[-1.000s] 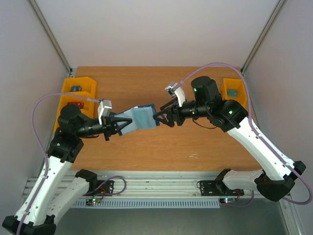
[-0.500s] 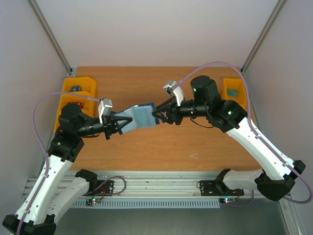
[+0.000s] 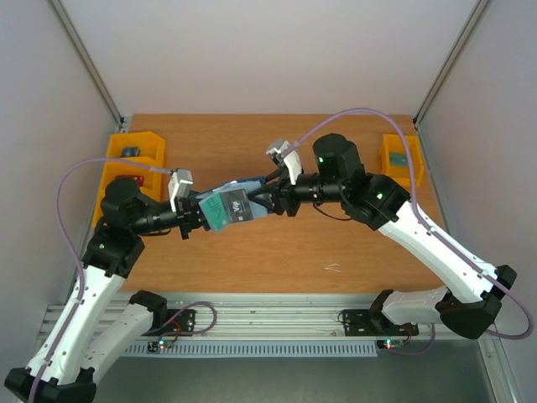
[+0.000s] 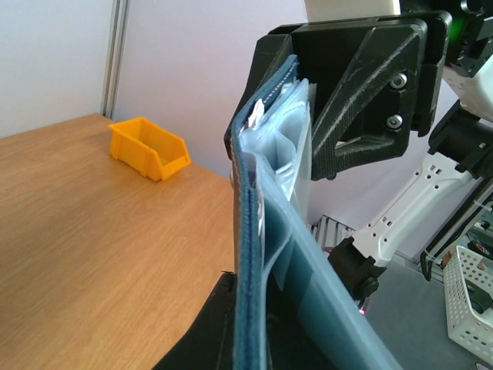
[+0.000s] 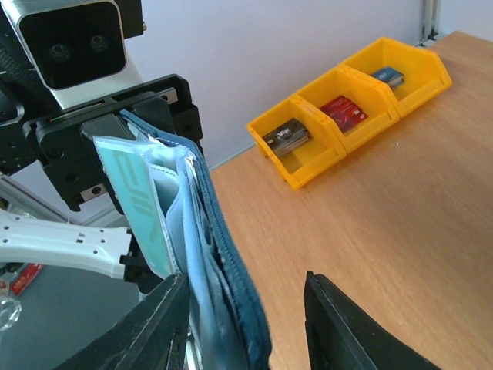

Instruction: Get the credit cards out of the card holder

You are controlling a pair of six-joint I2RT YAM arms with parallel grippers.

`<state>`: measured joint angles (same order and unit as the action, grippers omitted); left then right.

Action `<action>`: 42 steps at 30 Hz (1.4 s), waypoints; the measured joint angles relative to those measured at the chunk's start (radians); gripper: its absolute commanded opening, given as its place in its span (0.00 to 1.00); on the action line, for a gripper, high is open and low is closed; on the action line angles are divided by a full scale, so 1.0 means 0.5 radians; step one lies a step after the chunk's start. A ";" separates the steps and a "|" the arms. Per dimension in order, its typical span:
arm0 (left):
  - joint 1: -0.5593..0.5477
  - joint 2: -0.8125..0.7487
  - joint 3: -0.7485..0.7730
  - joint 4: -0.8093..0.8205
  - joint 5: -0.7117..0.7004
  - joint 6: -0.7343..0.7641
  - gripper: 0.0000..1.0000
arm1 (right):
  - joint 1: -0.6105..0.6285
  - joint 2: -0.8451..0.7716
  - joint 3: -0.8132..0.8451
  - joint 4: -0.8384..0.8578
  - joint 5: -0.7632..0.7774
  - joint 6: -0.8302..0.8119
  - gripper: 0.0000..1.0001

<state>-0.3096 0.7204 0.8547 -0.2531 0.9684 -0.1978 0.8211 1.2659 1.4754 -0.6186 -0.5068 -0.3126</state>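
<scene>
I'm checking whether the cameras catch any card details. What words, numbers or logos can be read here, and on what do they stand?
No text here can be read.
Teal card in the card holder: pale marks, too blurred to read.
Dark card, red card and blue card in the yellow bins: print too small to read.

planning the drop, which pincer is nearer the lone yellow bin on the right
Right. The right pincer is mid-table, left of the yellow bin; the left pincer is farther left, beyond the card holder.
</scene>
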 measured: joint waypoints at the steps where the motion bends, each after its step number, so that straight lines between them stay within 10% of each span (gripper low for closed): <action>1: 0.001 0.000 -0.001 0.000 -0.001 -0.001 0.00 | 0.012 0.000 -0.006 0.014 0.013 0.000 0.44; 27: -0.001 0.000 -0.005 -0.002 -0.117 -0.024 0.00 | 0.056 0.024 -0.014 -0.246 -0.138 -0.026 0.71; 29: -0.001 0.000 -0.005 -0.002 -0.120 -0.024 0.00 | 0.067 0.041 -0.017 -0.159 -0.124 0.021 0.59; 33: -0.001 0.000 -0.005 -0.002 -0.121 -0.025 0.00 | 0.085 0.048 -0.024 -0.056 -0.034 0.088 0.03; 42: -0.001 -0.032 -0.010 -0.173 -0.096 0.112 0.66 | 0.093 -0.027 -0.014 -0.238 0.290 0.101 0.01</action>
<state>-0.3099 0.7044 0.8497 -0.3397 0.9203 -0.1417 0.8677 1.2526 1.4681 -0.7376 -0.3618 -0.2623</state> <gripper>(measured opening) 0.532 0.083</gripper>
